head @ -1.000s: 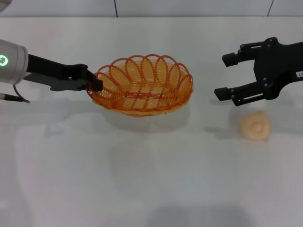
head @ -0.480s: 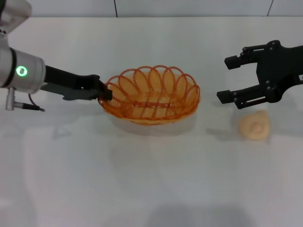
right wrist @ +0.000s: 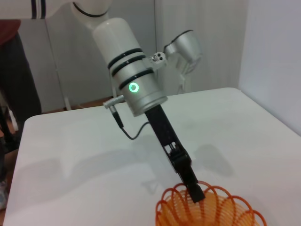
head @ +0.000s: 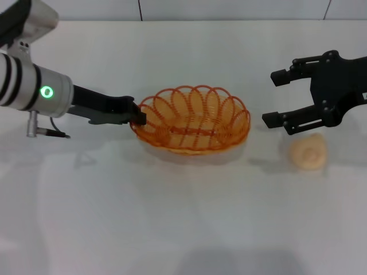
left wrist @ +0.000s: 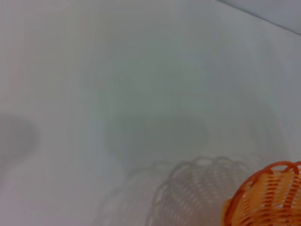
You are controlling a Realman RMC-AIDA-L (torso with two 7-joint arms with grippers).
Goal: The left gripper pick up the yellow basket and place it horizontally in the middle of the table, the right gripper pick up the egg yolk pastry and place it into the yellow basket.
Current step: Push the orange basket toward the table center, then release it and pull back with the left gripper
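My left gripper (head: pixel 136 116) is shut on the left rim of the yellow basket (head: pixel 192 119), an oval orange-yellow wire basket near the middle of the white table (head: pixel 183 217). The basket sits low, at or just above the tabletop. The right wrist view shows the left gripper (right wrist: pixel 195 192) clamped on the basket's rim (right wrist: pixel 211 209). An edge of the basket also shows in the left wrist view (left wrist: pixel 268 197). My right gripper (head: pixel 280 97) is open and empty, just above and left of the egg yolk pastry (head: pixel 308 151), which lies on the table at the right.
The table's far edge meets a grey wall (head: pixel 183 8) at the back. In the right wrist view a person's dark clothing (right wrist: pixel 19 80) stands beyond the table's far side.
My left gripper has carried the basket right and lower, toward the table's middle. The right gripper and the pastry have barely moved.
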